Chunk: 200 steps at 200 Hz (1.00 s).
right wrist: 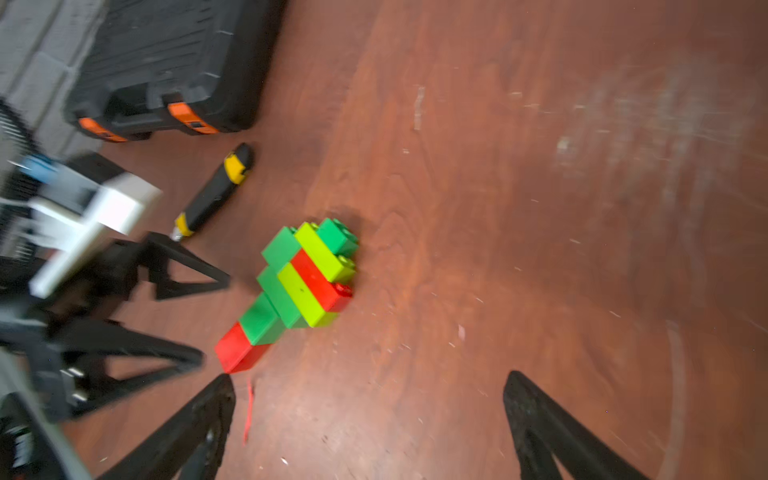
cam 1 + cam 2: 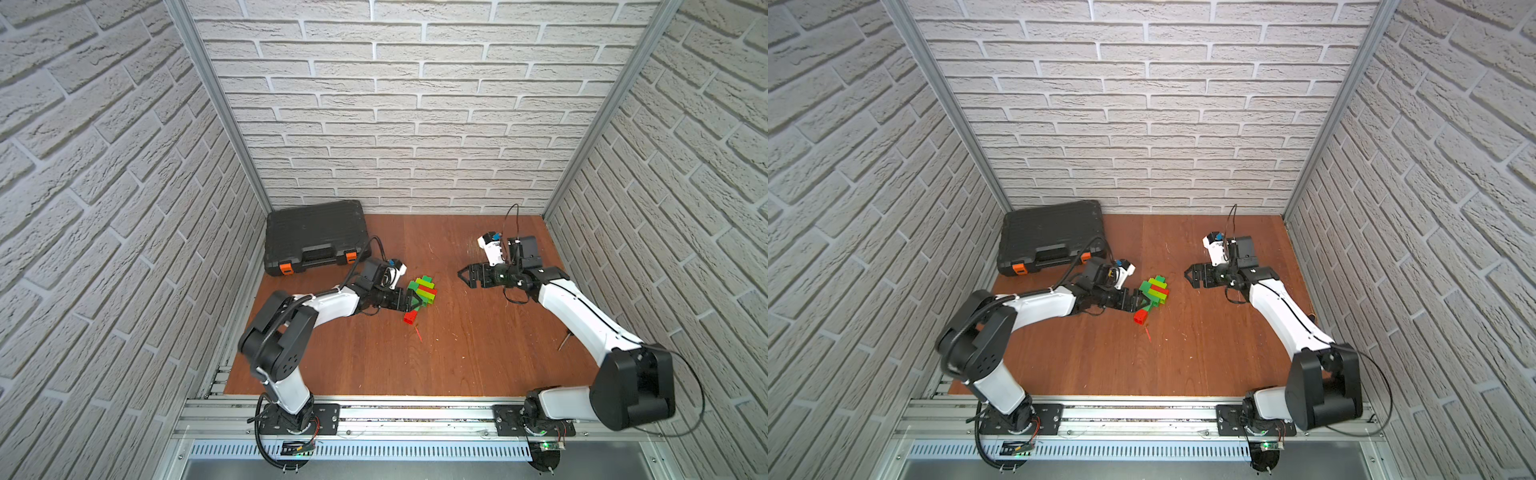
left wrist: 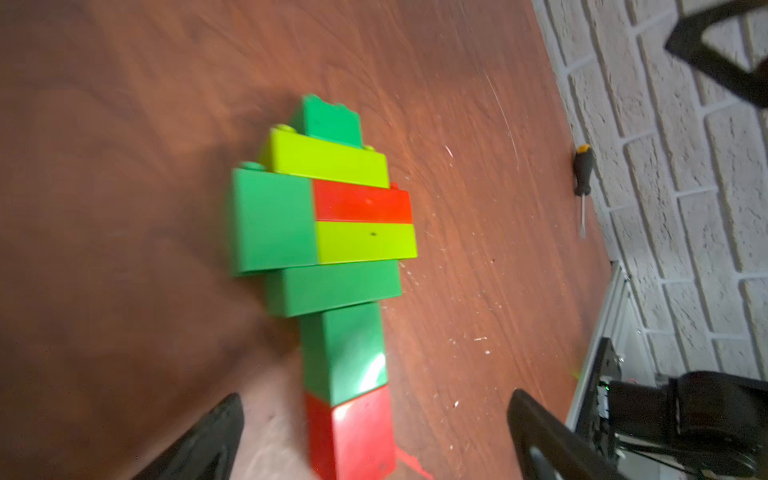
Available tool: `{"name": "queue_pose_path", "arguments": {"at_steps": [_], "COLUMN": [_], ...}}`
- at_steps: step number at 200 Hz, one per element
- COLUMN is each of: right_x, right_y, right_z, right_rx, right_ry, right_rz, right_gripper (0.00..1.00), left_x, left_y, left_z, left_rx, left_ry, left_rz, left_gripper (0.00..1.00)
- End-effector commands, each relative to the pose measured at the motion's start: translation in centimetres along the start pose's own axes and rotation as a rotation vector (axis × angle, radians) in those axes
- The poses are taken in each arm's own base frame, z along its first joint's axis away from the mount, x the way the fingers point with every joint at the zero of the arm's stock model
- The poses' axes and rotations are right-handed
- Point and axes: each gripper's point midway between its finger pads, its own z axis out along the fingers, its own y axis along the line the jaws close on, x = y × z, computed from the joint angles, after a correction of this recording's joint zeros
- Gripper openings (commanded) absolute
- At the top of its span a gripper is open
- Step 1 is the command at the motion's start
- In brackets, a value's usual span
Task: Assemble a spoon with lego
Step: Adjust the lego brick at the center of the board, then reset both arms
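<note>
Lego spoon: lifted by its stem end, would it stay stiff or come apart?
Probably stiff: the lego spoon of green, lime and red plastic bricks lies as one interlocked piece. Its one-brick-wide stem looks the likeliest joint to snap under the wide head. Flat faces: unlikely to roll.

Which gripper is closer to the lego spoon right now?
Left. The left gripper sits open right at the red-tipped stem of the lego spoon, not gripping it. The right gripper, also open, hangs apart on the spoon's other side, across a stretch of table.
</note>
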Motion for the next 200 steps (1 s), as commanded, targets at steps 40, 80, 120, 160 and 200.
{"name": "queue_pose_path", "arguments": {"at_steps": [40,80,120,160,200], "right_x": [1.7,4.1,2.8,3.0,3.4], "right_y": [-11.8,-13.3,-12.9,-10.3,-10.4], "right_z": [-2.9,0.5,1.9,4.2,4.4], "right_rx": [0.588,0.566,0.509,0.461,0.464], "right_ry": [-0.311,-0.362,-0.461,-0.416,-0.446], "right_rz": [0.064,0.139,0.086,-0.051,-0.058], "right_gripper": [1.0,1.0,1.0,1.0,1.0], "left_x": [-7.2,-3.5,-3.0,-3.2,-3.2], "left_y": [16.1,22.8,24.9,24.0,25.0], "left_z": [-20.3,-20.5,-17.7,-17.1,-17.5], "left_rx": [-0.748,-0.855,-0.825,-0.831,-0.899], "left_ry": [-0.605,-0.644,-0.653,-0.637,-0.615], "left_rz": [0.126,0.085,0.154,0.206,0.161], "left_gripper": [0.98,0.98,0.98,0.98,0.98]}}
